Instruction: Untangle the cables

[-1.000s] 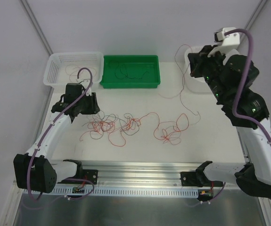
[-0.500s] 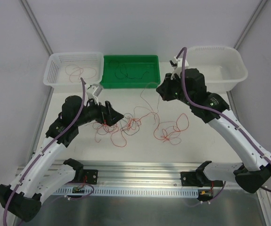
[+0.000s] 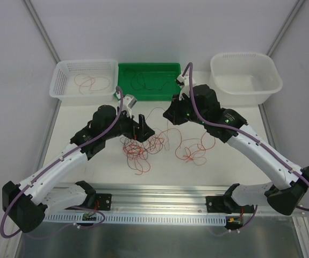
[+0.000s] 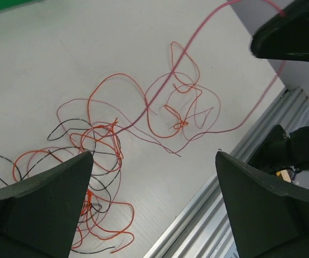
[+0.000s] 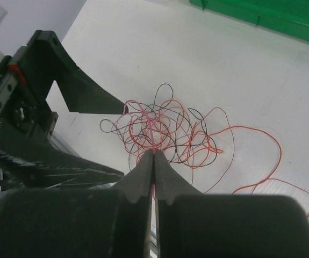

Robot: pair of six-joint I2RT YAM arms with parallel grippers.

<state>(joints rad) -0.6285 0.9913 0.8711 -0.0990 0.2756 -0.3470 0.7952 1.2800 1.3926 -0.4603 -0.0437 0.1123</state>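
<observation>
Left gripper [image 3: 141, 129] hung with its jaws wide apart above the white table [image 3: 218, 172], directly over the cables [image 3: 143, 146] tangled at its middle. Right gripper [image 5: 153, 153], close beside it, fingers pressed together, pinched one pinkish-red strand [image 4: 194, 42] rising from that tangle.

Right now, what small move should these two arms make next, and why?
Probably keep the open left tool high and bring it to the wire by the right tool. The right tool is shut on one red wire from the tangle, so a second grip should help pull that wire free.
</observation>
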